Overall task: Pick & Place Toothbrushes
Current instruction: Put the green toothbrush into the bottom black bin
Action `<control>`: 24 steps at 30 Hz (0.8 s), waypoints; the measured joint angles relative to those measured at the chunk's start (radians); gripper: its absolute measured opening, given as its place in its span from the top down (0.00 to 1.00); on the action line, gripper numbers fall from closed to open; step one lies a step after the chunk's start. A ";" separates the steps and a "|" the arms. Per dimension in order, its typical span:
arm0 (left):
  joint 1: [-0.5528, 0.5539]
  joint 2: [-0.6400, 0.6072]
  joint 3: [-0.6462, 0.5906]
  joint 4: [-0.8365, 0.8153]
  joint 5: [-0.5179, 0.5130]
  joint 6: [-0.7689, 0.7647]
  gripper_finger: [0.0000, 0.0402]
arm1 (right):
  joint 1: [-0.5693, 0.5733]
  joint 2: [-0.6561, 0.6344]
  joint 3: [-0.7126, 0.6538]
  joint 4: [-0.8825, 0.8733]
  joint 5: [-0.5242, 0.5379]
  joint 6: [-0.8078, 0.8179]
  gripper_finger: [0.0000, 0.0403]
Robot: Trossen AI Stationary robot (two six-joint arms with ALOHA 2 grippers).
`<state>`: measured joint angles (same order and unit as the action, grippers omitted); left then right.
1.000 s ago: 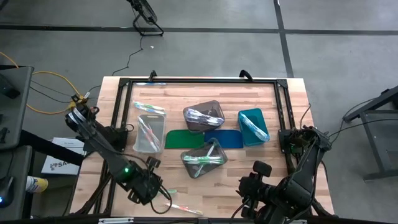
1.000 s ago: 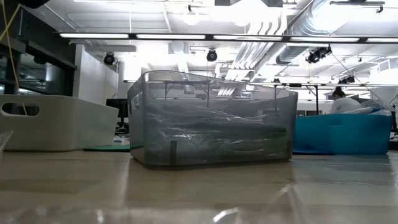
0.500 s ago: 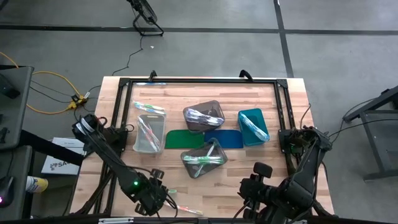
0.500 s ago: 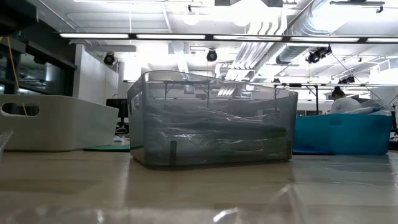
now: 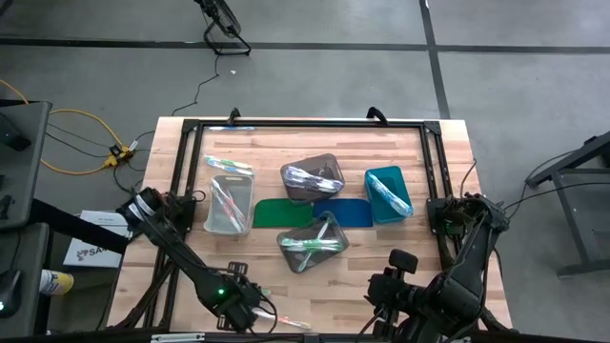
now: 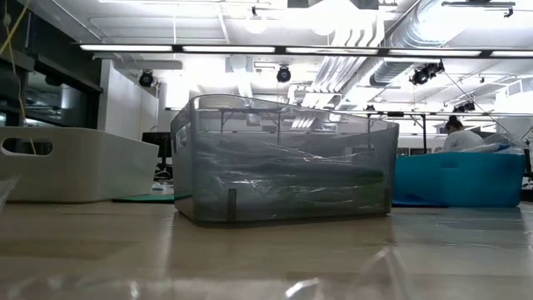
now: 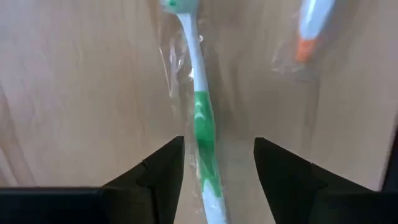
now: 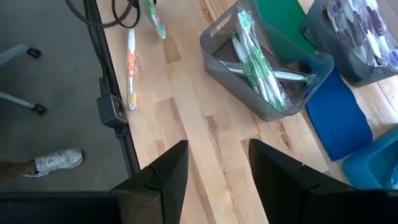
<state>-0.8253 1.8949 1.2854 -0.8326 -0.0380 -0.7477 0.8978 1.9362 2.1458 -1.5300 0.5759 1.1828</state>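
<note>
A green-and-white toothbrush [image 7: 200, 118] in a clear wrapper lies flat on the wood near the table's front edge; it also shows in the high view [image 5: 262, 292]. My left gripper [image 7: 217, 146] is open just above it, one finger on each side of the handle, touching nothing I can see; in the high view it is at front left [image 5: 240, 307]. An orange-accented toothbrush [image 7: 308, 31] lies beside it [image 5: 286, 322]. My right gripper [image 8: 217, 149] is open and empty at the front right [image 5: 389, 286].
A grey bin [image 5: 313, 243] with green toothbrushes, a dark grey bin [image 5: 313, 179], a teal bin [image 5: 387, 193] and a clear bin [image 5: 227, 205] stand mid-table around a green mat [image 5: 279, 211] and a blue mat [image 5: 345, 213]. A black frame [image 5: 305, 122] rims the table.
My left gripper has gone toward the table's near edge and a little to the right, ending over the green toothbrush. The toothbrushes and bins have stayed where they were.
</note>
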 joint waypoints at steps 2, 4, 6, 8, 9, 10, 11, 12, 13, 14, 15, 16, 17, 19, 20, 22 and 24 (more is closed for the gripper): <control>0.000 0.014 0.000 0.000 0.005 -0.001 0.54 | 0.000 0.000 0.000 0.002 0.000 0.000 0.60; 0.000 0.022 0.000 0.000 0.007 -0.001 0.54 | 0.000 0.000 0.000 0.003 0.000 0.000 0.60; 0.000 0.026 0.002 -0.003 0.009 -0.001 0.56 | 0.000 0.000 0.000 0.005 0.000 0.000 0.60; 0.000 0.026 0.002 -0.003 0.011 -0.001 0.61 | 0.003 0.000 0.000 0.006 0.001 0.001 0.60; 0.000 0.026 0.002 -0.003 0.011 -0.001 0.64 | 0.005 0.000 0.000 0.007 0.001 0.001 0.60; 0.000 0.026 0.002 -0.004 0.012 -0.001 0.68 | 0.006 0.000 0.000 0.009 0.001 0.000 0.60; 0.000 0.026 0.002 -0.005 0.014 0.000 0.72 | 0.006 0.000 0.000 0.011 0.001 0.000 0.60; 0.000 0.026 0.002 -0.007 0.014 0.000 0.77 | 0.007 0.000 0.000 0.014 0.001 0.000 0.60; 0.000 0.026 0.002 -0.010 0.015 0.001 0.82 | 0.008 0.000 0.000 0.018 0.001 0.000 0.60; 0.000 0.026 0.002 -0.012 0.015 0.005 0.88 | 0.009 0.000 0.000 0.019 0.001 0.000 0.60; 0.000 0.026 0.002 -0.013 0.015 0.014 0.93 | 0.011 0.000 0.000 0.019 0.001 -0.001 0.60; 0.000 0.026 0.002 -0.015 0.015 0.024 0.96 | 0.012 0.000 0.000 0.019 0.001 -0.001 0.60; 0.000 0.026 0.002 -0.016 0.015 0.034 0.97 | 0.013 0.000 0.000 0.020 0.001 -0.001 0.60; 0.002 0.018 0.000 -0.027 0.020 0.049 0.96 | 0.013 0.000 0.000 0.022 0.001 0.000 0.60; 0.010 0.013 -0.001 -0.039 0.029 0.059 0.97 | 0.014 0.000 0.000 0.025 0.001 0.000 0.60; 0.029 -0.004 0.011 -0.049 0.050 0.070 0.98 | 0.015 0.000 0.000 0.025 0.001 0.000 0.60; 0.047 -0.030 0.041 -0.079 0.033 0.070 0.98 | 0.019 0.000 0.000 0.024 0.001 0.001 0.60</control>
<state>-0.7785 1.8653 1.3260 -0.9120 -0.0053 -0.6773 0.9165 1.9362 2.1456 -1.5059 0.5772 1.1835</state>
